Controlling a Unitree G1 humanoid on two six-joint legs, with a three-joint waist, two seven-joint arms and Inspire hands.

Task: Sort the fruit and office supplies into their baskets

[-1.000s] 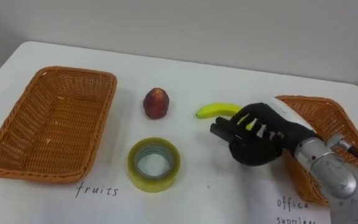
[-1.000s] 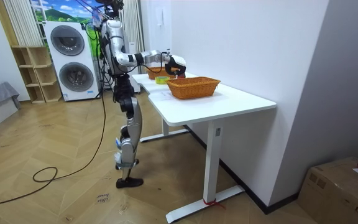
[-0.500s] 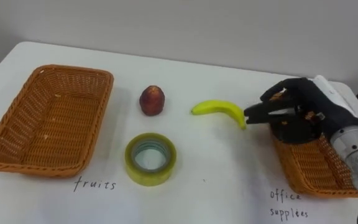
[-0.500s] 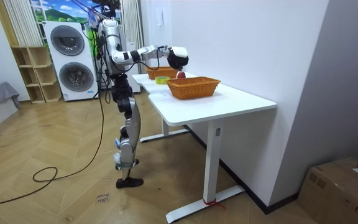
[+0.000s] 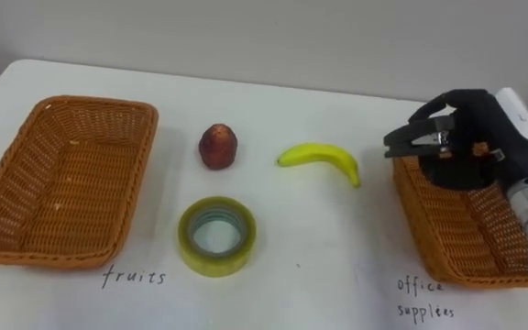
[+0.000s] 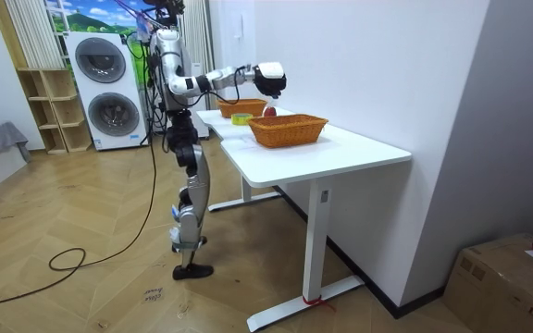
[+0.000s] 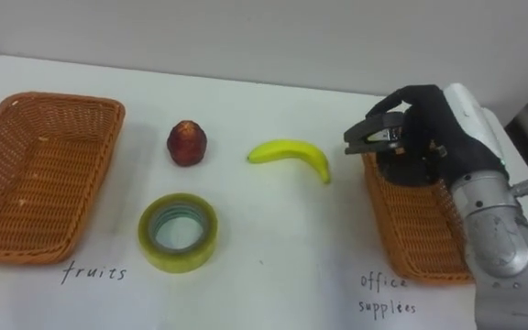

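Above white table (image 5: 337,275), hovering right hand (image 5: 466,147) over office basket (image 5: 447,247) rim, grasp untellable, seemingly mid office-supplies step, leaving banana (image 5: 319,158), red fruit (image 5: 218,147), tape (image 5: 216,236) lying between it and fruit basket (image 5: 145,174), next needing reach toward tape.

You can read two handwritten labels, both penned in dark ink straight onto the white table (image 5: 319,238). The word "fruits" (image 5: 134,276) sits on the tabletop just in front of the near rim of the left basket (image 5: 44,252). The words "office supplies" (image 5: 425,298), stacked on two lines with "office" above "supplies", sit just in front of the right basket (image 5: 415,215).
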